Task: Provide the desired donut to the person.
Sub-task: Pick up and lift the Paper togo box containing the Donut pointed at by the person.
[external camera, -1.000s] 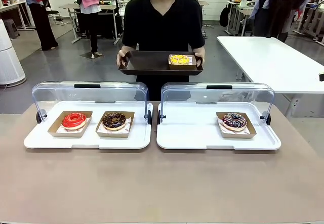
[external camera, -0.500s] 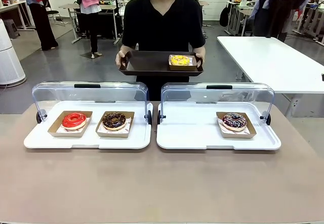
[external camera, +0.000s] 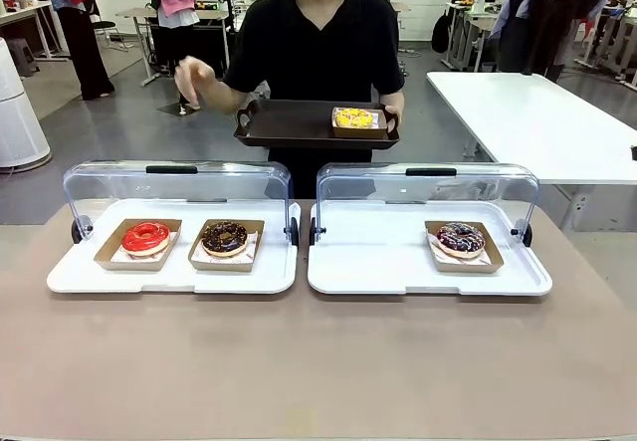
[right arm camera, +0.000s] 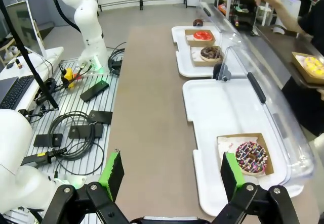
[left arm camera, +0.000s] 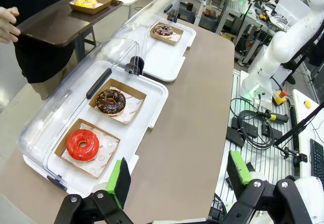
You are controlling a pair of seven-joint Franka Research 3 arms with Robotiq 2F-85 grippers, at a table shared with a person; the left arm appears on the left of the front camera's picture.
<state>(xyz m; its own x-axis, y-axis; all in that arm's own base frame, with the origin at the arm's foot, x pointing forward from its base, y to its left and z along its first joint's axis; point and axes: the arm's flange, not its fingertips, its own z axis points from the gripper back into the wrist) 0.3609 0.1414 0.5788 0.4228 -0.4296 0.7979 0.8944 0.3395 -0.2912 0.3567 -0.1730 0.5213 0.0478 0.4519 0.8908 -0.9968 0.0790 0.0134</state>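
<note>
The person [external camera: 318,48] in a black T-shirt stands at the far side holding a dark brown tray [external camera: 289,124] with one hand; a yellow donut [external camera: 354,117] in a box sits on it. Their other hand [external camera: 194,78] is raised beside the tray. On the left white tray [external camera: 174,277] lie a red donut [external camera: 146,237] and a chocolate donut [external camera: 225,237]. A dark sprinkled donut [external camera: 461,238] lies on the right white tray [external camera: 398,272]. My left gripper [left arm camera: 178,176] hangs open, high above the table's end near the red donut [left arm camera: 82,144]. My right gripper [right arm camera: 171,176] is open too, above the other end near the sprinkled donut [right arm camera: 251,157].
Both white trays have clear lids [external camera: 174,177] tipped up at the back. A white table [external camera: 537,112] stands behind on the right, with other people farther off. Cables and boxes [right arm camera: 76,128] lie on the grating beside my table.
The person's hand on the picture's left has let go of the brown tray's handle and risen up to the left. The donuts have not moved.
</note>
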